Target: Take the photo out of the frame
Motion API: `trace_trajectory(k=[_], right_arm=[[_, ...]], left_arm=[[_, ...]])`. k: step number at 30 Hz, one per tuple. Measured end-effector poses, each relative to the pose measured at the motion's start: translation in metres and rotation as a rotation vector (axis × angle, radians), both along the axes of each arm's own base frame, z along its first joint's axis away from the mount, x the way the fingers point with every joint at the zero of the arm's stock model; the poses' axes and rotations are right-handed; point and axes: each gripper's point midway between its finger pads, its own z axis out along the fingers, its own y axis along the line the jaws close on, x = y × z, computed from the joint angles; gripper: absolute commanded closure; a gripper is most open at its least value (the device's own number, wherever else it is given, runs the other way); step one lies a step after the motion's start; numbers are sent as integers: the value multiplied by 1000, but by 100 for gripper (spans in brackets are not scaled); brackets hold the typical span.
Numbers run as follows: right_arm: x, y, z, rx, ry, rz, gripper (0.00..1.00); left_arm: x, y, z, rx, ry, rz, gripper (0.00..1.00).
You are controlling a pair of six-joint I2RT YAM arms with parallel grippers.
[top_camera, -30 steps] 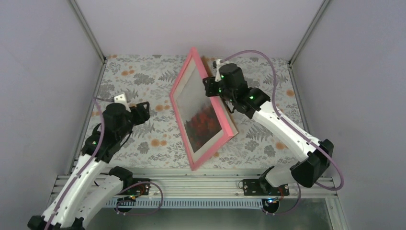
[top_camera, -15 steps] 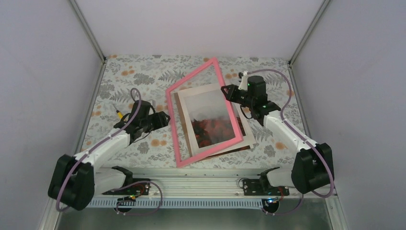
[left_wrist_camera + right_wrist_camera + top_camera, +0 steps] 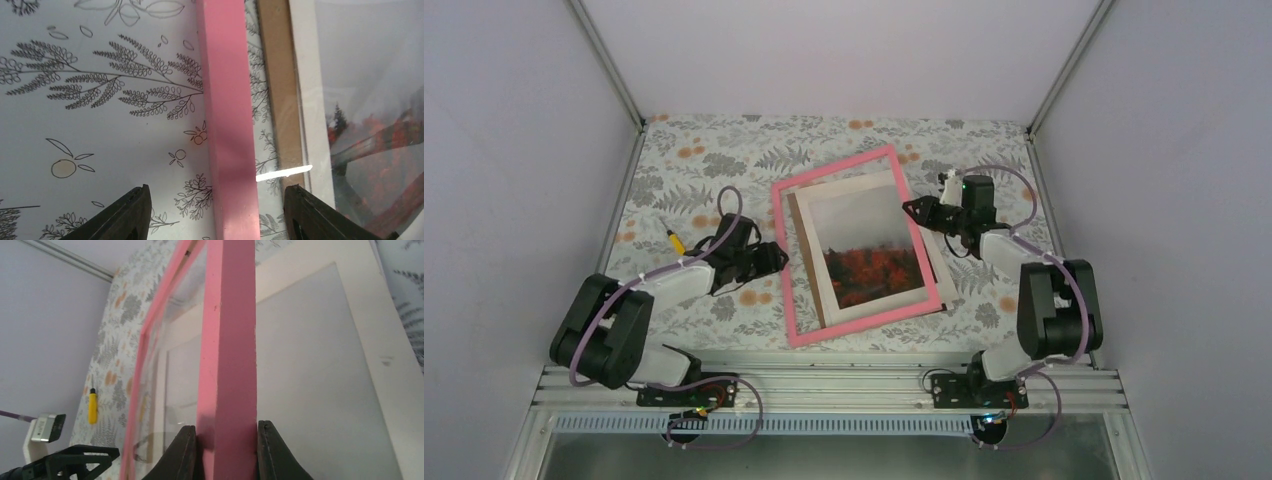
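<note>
Watching the top feed, I am seeing the photo lying face up near the middle of the table, about midway between the left and right edges. It is sitting inside its cream mat and on the brown backing. The pink frame is lying over that stack — I am viewing the print through its glass, and the mat is poking out past the right rail toward the right edge. The right claw is pinching that right rail, both fingers pressed flat against its sides, and the rail is riding above the mat. The left claw is gaping wide, straddling the left rail with nothing in its grip — each finger is standing clear of the rail. A yellow screwdriver is lying toward the left edge.
</note>
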Motion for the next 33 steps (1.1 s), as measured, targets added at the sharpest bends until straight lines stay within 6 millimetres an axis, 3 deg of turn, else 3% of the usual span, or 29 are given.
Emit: trace_trajectory(k=[5, 13, 20, 26, 33], right_arm=[[0, -7, -33, -20, 67, 16, 96], [-10, -29, -95, -135, 202, -10, 96], [-4, -34, -93, -182, 179, -2, 83], [-10, -46, -94, -260, 208, -33, 56], [-18, -63, -77, -347, 202, -89, 30]], left_arm=[[-4, -5, -15, 7, 33, -19, 42], [-5, -18, -16, -6, 20, -60, 48], [-10, -32, -17, -14, 14, -99, 49], [-11, -34, -17, -4, 11, -101, 47], [-16, -28, -16, 22, 23, -84, 42]])
